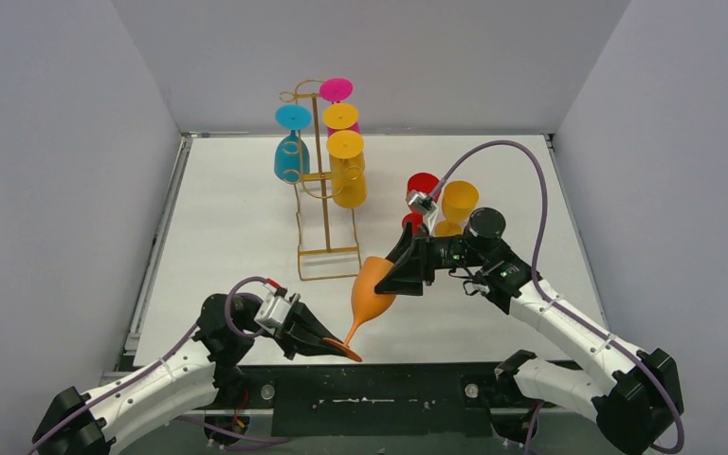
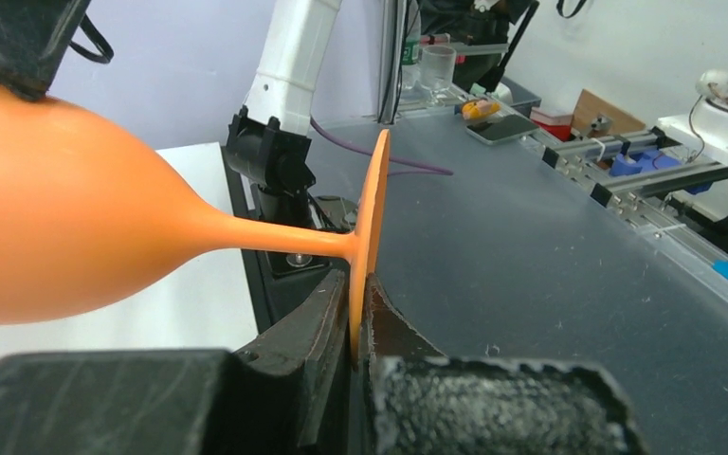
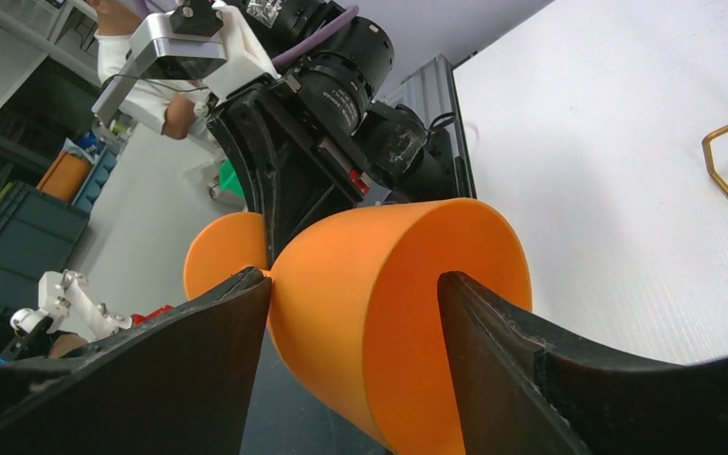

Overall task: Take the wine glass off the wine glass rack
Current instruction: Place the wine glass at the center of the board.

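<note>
The orange wine glass (image 1: pixel 372 284) is off the wine glass rack (image 1: pixel 327 220) and hangs tilted over the near part of the table (image 1: pixel 227 237), just near and right of the rack's base. The left gripper (image 1: pixel 346 349) is pinched tight on the edge of the glass's foot. The right gripper (image 1: pixel 400 270) has its jaws spread wide around the bowl, with its fingers (image 3: pixel 237 322) not yet closed on it. A blue glass (image 1: pixel 291 156) and yellow glasses (image 1: pixel 349 180) hang on the rack.
</note>
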Available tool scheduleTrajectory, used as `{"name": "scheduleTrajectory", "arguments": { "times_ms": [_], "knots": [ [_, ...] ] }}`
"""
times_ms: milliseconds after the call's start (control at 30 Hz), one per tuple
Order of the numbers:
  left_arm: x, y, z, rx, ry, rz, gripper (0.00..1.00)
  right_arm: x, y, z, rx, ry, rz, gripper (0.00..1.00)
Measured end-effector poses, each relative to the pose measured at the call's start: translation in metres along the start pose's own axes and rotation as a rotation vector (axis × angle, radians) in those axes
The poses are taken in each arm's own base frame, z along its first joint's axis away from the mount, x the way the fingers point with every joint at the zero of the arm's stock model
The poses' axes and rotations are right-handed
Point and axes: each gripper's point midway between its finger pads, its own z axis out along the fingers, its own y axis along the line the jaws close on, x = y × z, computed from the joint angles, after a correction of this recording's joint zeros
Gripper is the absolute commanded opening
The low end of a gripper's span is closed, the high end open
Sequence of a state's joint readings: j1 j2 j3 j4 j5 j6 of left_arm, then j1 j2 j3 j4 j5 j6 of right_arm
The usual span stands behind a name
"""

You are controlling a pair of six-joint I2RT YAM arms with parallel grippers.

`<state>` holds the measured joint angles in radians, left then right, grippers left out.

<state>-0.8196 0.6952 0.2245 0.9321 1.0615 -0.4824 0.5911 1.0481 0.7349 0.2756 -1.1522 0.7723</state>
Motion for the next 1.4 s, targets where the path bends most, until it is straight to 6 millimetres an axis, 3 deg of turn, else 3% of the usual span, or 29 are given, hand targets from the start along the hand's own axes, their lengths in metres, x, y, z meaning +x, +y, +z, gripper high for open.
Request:
{"name": "scheduleTrajectory", "arguments": {
  "times_ms": [167, 467, 633, 800, 967, 1100, 1233, 1400],
  "knots": [
    [0.009, -0.005, -0.004, 0.003, 0.04, 0.008, 0.0, 0.0, 0.008, -0.005, -0.007, -0.003, -0.039, 0.67],
    [0.017, -0.01, -0.008, 0.017, 0.077, 0.027, 0.0, -0.007, 0.025, -0.008, -0.066, -0.023, -0.07, 0.35],
    [0.015, -0.01, -0.007, 0.033, 0.083, 0.049, 0.0, -0.006, 0.026, -0.009, -0.069, -0.02, -0.06, 0.33],
    [0.015, -0.008, -0.006, 0.036, 0.099, 0.069, 0.0, -0.005, 0.026, -0.009, -0.074, -0.016, -0.061, 0.23],
    [0.018, -0.008, -0.007, 0.043, 0.122, 0.079, 0.0, -0.003, 0.033, -0.009, -0.09, -0.007, -0.058, 0.01],
    [0.021, -0.008, -0.009, 0.041, 0.132, 0.103, 0.0, 0.0, 0.047, -0.013, -0.12, 0.005, -0.056, 0.0],
    [0.021, -0.008, -0.011, 0.033, 0.132, 0.132, 0.0, 0.0, 0.049, -0.012, -0.122, 0.003, -0.06, 0.0],
    [0.022, -0.004, -0.012, -0.001, 0.135, 0.129, 0.27, 0.0, 0.048, -0.012, -0.115, -0.002, -0.076, 0.0]
  ]
}}
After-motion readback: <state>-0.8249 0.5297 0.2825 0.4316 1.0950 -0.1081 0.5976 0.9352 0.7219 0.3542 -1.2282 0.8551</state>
